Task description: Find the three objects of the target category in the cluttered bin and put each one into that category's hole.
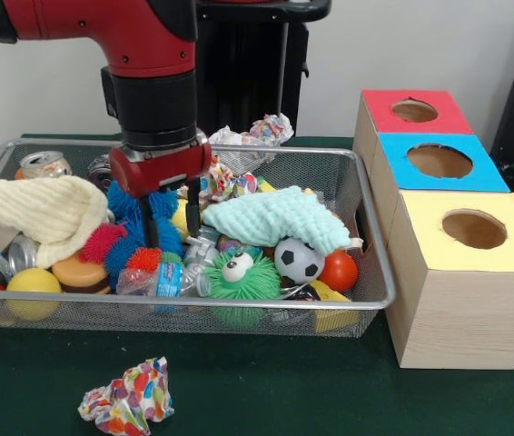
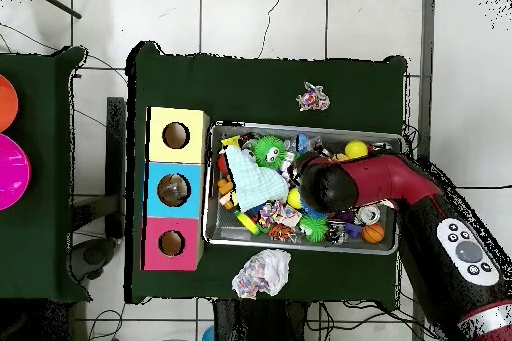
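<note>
The red and black arm (image 1: 148,73) comes down from above with the wrist vertical. The gripper (image 1: 171,218) points straight down, and its two dark fingers (image 1: 151,227) stand apart, with nothing clearly between them.

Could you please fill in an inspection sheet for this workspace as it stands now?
Surface: dark green table cover, with a crumpled patterned wrapper lying in front of the bin.
Job's things: wire mesh bin packed full; wooden box with red hole, blue hole and yellow hole beside it, all three looking empty.
Clutter: mint cloth, cream cloth, green googly-eyed ball, soccer ball, blue spiky toy, drink cans.
Gripper: gripper lowered into the bin, fingers spread, at the blue spiky toy.
Cables: thin dark cables on the tiled floor at the overhead view's edges.
Surroundings: second crumpled wrapper behind the bin.
</note>
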